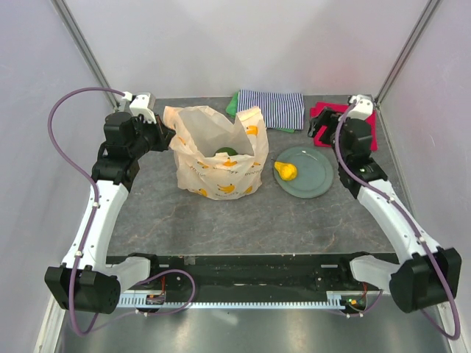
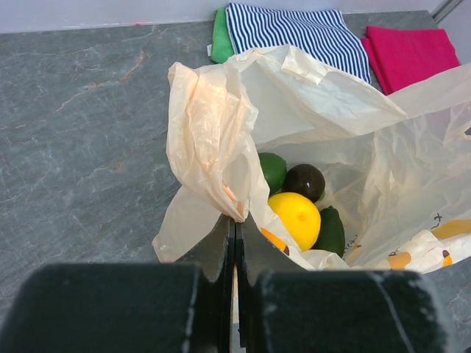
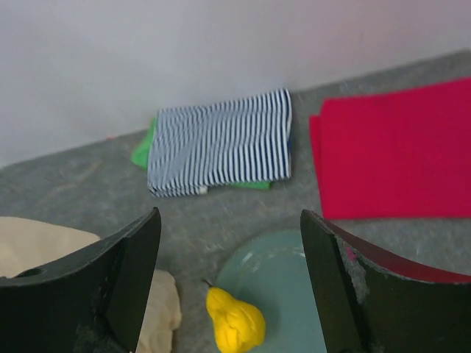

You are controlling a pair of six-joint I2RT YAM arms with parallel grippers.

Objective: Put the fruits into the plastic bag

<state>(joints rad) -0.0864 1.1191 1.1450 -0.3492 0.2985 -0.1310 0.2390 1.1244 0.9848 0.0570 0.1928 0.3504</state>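
The plastic bag [image 1: 217, 165] stands open at the table's middle, printed with bananas. My left gripper [image 1: 168, 134] is shut on the bag's left rim and holds it up; the left wrist view shows the pinch [image 2: 235, 220]. Inside the bag [image 2: 331, 125] lie a green lime [image 2: 271, 170], a dark round fruit [image 2: 305, 182], a yellow lemon [image 2: 294, 219] and a dark green avocado [image 2: 331, 232]. A yellow pear [image 1: 285, 170] lies on the grey-green plate [image 1: 313, 176], right of the bag. My right gripper [image 1: 318, 129] is open and empty, above and behind the plate; the pear [image 3: 235, 323] shows low between its fingers [image 3: 229, 217].
A striped folded cloth [image 1: 274, 108] lies on a green one at the back. A red folded cloth [image 1: 364, 125] lies at the back right, under the right wrist. Walls close the table at the back and both sides.
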